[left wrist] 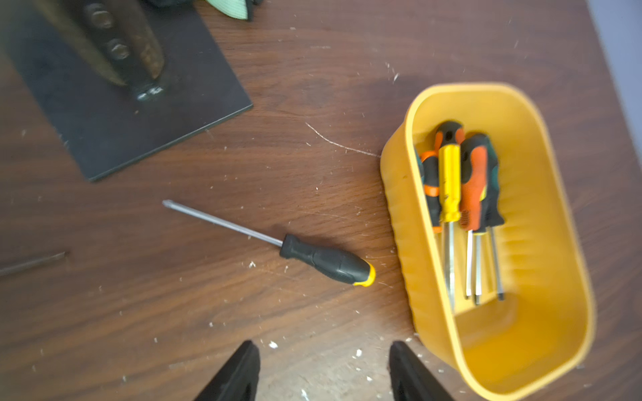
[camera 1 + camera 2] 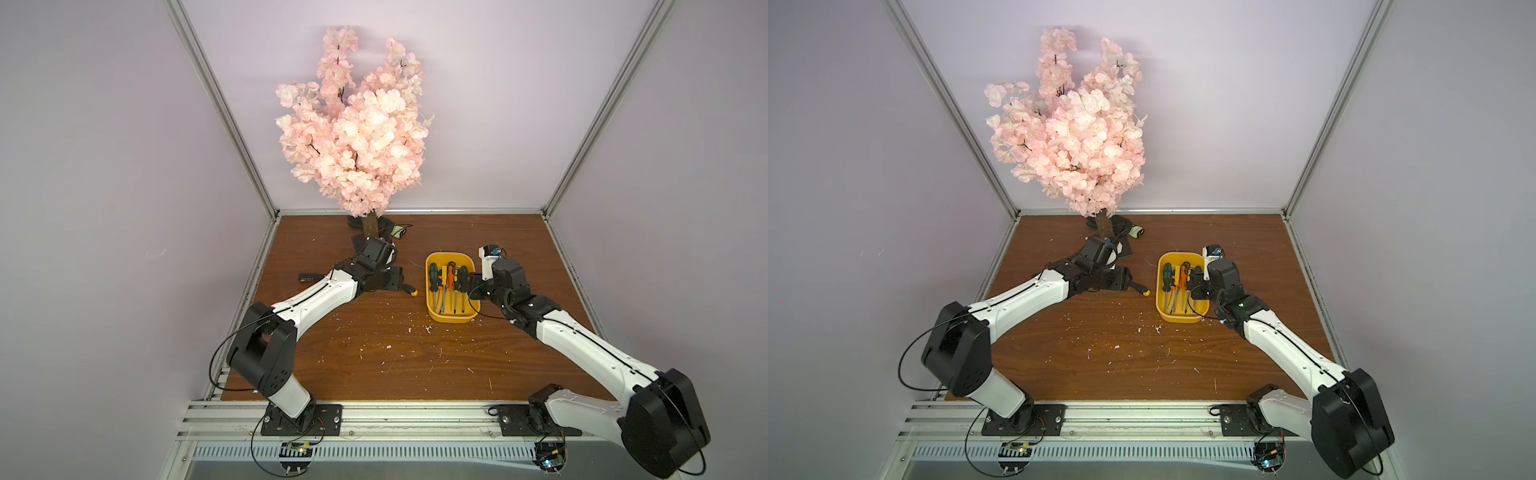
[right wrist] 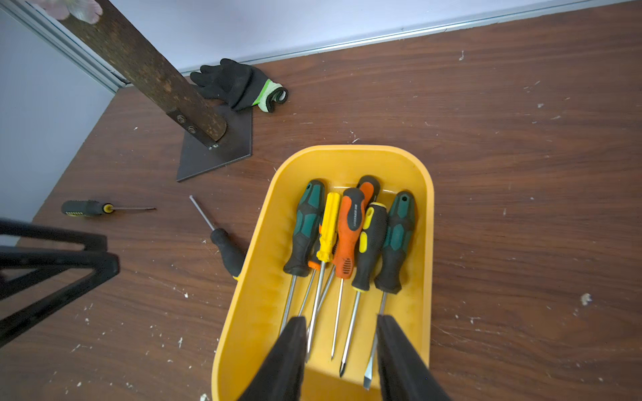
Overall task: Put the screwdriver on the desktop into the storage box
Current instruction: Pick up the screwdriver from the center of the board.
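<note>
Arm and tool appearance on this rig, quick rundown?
The left arm and right arm have white link shells, black joint housings and thin black cables looping outside. The left tool and right tool have black, tapered, wedge-shaped fingers.

Pink blossom tree (image 2: 353,124) on dark square base plate (image 3: 222,152); black glove (image 3: 236,83) (green cuff) beside plate.

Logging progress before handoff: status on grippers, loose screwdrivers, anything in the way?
Left gripper open, empty, over desktop. Right gripper open, empty, over storage box. Black screwdriver on desktop beside box; second screwdriver farther off. Right gripper may crowd the drop.
</note>
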Robot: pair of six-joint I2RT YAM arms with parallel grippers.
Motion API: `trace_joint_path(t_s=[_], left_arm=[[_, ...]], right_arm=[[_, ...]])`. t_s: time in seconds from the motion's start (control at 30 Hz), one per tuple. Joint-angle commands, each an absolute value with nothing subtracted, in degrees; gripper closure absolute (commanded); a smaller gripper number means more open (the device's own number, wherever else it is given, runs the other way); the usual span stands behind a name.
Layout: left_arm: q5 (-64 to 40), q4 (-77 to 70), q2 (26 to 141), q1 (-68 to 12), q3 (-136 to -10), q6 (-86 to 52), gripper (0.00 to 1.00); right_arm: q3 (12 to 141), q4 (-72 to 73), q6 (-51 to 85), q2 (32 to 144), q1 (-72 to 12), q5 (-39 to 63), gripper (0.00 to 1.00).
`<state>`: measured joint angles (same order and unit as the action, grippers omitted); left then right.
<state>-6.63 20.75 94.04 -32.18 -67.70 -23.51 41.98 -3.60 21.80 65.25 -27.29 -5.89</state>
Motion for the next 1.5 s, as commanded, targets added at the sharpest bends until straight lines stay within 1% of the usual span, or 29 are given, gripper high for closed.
trace_joint_path(t_s=[0.0,0.23,0.47,0.63,0.77,1.07,1.13,1.33,1.47], left_arm=[[-8.83,23.22,96.2,-31.64,-70.2,-13.9,0.32],[-6.28,21.39,98.98,-31.65,-72.17,0.51,0.32],[-7.21,22.32,101.41,-31.59,-72.77,14.61,0.34],[-7.0,22.66,104.15,-31.59,-74.43,20.57,0.35],[-8.12,24.69,107.32,-31.54,-77.09,24.6,0.36],[-6.06,26.11,113.3,-31.56,-80.21,29.88,0.41],[-7.36,27.46,114.49,-31.63,-81.39,31.27,0.44],[-9.09,28.35,116.71,-31.55,-83.15,34.33,0.45],[-9.77,30.9,119.27,-31.59,-86.79,35.77,0.48]], right_arm=[[40.85,-4.31,19.12,61.21,-27.16,-8.46,0.6],[38.64,-4.74,17.85,56.79,-27.16,-9.76,0.6],[37.89,-4.82,17.36,55.12,-27.07,-10.37,0.6],[37.46,-4.91,17.3,54.2,-27.07,-10.97,0.6],[37.09,-4.83,17.48,53.46,-27.07,-11.45,0.61],[36.78,-6.38,17.57,51.4,-26.96,-12.82,0.61],[36.74,-6.62,17.55,51.09,-26.94,-13.09,0.61],[36.88,-7.57,17.64,50.83,-26.89,-13.45,0.61],[37.34,-8.35,17.38,50.63,-26.77,-14.03,0.61]])
